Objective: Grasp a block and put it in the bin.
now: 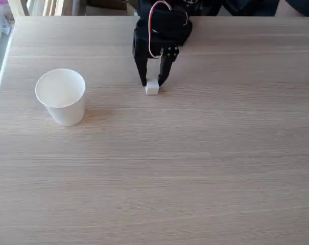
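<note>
Fixed view, looking down and across a work surface from its near edge. The table (205, 168) is pale wood-grain laminate and takes up almost the whole picture; its far edge runs along the top, where dark clutter and pale upright slats stand behind it, too blurred to identify.

The arm (162, 25) is black and enters from the top centre, reaching down toward the table. Red and white wires loop over its front.

The cup (61, 97) is a white paper one standing upright at the left of the view, mouth up, with a rolled rim and sides that taper toward its base. Its inside looks plain white. It stands well apart from the arm and casts a faint shadow to its right.

The gripper (151, 82) points straight down with its two dark fingers parted; the tips reach the table or nearly so, one on each side of the block. Whether the fingers press the block cannot be told.

The block (151, 89) is a tiny white cube resting on the table just right of the view's centre line, between and slightly in front of the fingertips, well to the right of the cup.
</note>
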